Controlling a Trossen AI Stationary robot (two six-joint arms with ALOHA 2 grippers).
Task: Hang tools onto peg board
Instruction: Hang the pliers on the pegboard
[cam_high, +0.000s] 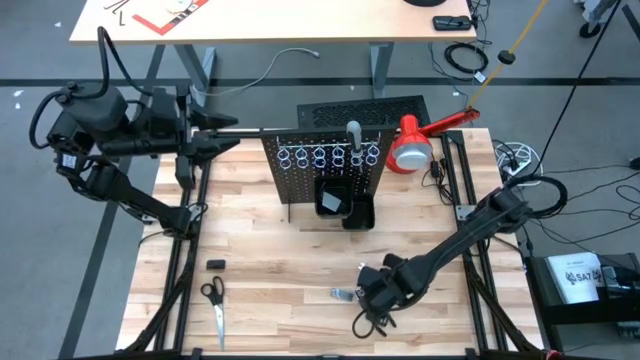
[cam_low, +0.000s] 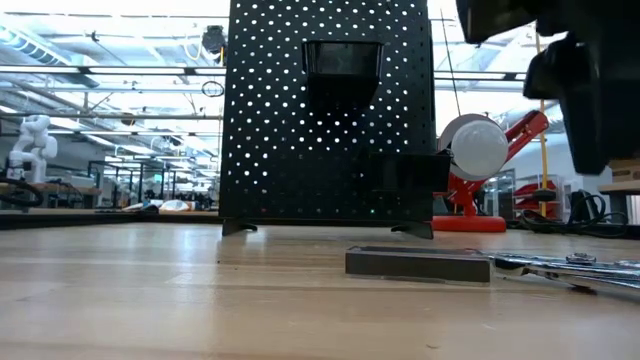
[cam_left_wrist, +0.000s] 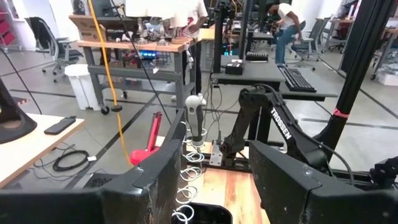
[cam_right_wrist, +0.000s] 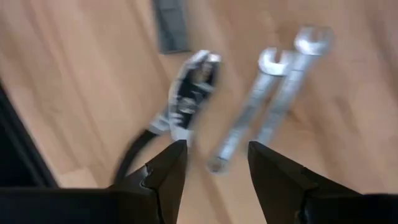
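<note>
The peg board (cam_high: 325, 165) stands upright at the table's middle, with a row of silver rings (cam_high: 330, 156) and a black bin (cam_high: 340, 205). A grey-handled tool (cam_high: 353, 133) stands in one ring. Pliers (cam_right_wrist: 186, 99), two thin silver wrenches (cam_right_wrist: 277, 87) and a dark grey piece (cam_right_wrist: 171, 28) lie flat on the wood near the front. My right gripper (cam_right_wrist: 214, 162) hangs open just above them, pointing down, touching nothing. My left gripper (cam_left_wrist: 211, 180) waits open, high at the far left, level with the board's top edge.
Scissors (cam_high: 213, 302) and a small black piece (cam_high: 216, 263) lie at the near left. A red lamp (cam_high: 412, 148) stands right of the board. A flat black slotted panel (cam_high: 365, 107) lies behind it. Bare wood spreads between the board and the front tools.
</note>
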